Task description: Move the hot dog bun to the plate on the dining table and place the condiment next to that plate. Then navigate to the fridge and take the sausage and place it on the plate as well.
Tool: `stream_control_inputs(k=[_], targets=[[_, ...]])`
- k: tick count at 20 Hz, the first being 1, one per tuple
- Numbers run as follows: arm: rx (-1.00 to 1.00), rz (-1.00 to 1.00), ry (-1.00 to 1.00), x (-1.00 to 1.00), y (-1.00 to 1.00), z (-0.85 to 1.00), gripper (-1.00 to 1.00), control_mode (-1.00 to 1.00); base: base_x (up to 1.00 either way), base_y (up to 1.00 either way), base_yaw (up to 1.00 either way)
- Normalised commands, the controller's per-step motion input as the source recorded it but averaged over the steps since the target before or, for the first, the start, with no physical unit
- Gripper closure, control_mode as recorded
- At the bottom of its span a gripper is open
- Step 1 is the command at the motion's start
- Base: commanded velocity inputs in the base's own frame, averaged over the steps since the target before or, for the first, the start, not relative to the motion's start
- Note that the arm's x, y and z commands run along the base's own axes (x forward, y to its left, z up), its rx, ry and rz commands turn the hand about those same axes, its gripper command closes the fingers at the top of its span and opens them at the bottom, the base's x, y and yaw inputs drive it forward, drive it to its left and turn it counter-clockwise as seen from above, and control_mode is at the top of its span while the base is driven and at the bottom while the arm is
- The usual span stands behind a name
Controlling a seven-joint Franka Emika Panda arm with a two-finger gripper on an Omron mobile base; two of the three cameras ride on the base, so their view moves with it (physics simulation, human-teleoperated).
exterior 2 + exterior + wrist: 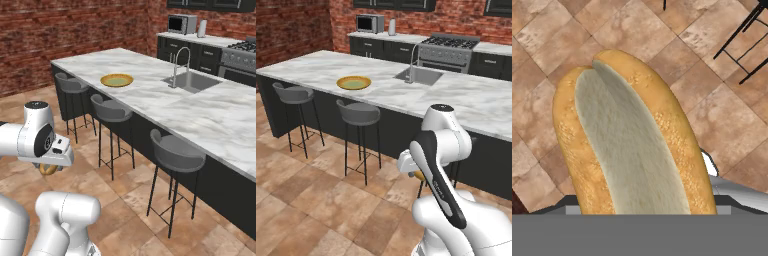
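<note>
The gripper (49, 167) hung low beside the robot's base, well short of the dining table (476, 102), with its jaws spread wide around the hot dog bun (628, 145), which it gripped. In the hand view the bun lay lengthwise, golden-tan crust on both sides of a paler split top, above terracotta floor tiles (557, 45). From the left base view only a sliver of the bun showed under the forearm. The plate (354, 83), orange-yellow at the rim and dull green in the centre, rested on the marble top near the edge, above two grey stools (358, 114), and left of the inset sink (423, 76) and steel faucet (413, 62). Against the brick wall stood a microwave (370, 23) and a stove (448, 50).
</note>
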Motion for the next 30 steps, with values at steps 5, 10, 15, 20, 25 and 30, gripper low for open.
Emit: stream_control_inputs(k=[5,10,15,20,25,30], targets=[[0.0,0.0,0.0,0.0,0.0,0.0,1.0,1.0,0.79,1.0,-0.37],[0.0,0.0,0.0,0.0,0.0,0.0,1.0,1.0,0.78,1.0,-0.37],[0.0,0.0,0.0,0.0,0.0,0.0,1.0,1.0,0.79,1.0,-0.37],[0.0,0.0,0.0,0.0,0.0,0.0,1.0,1.0,0.79,0.98,-0.37],[0.0,0.0,0.0,0.0,0.0,0.0,1.0,1.0,0.82,0.84,-0.38],[0.0,0.0,0.0,0.0,0.0,0.0,1.0,1.0,0.79,0.76,-0.37]])
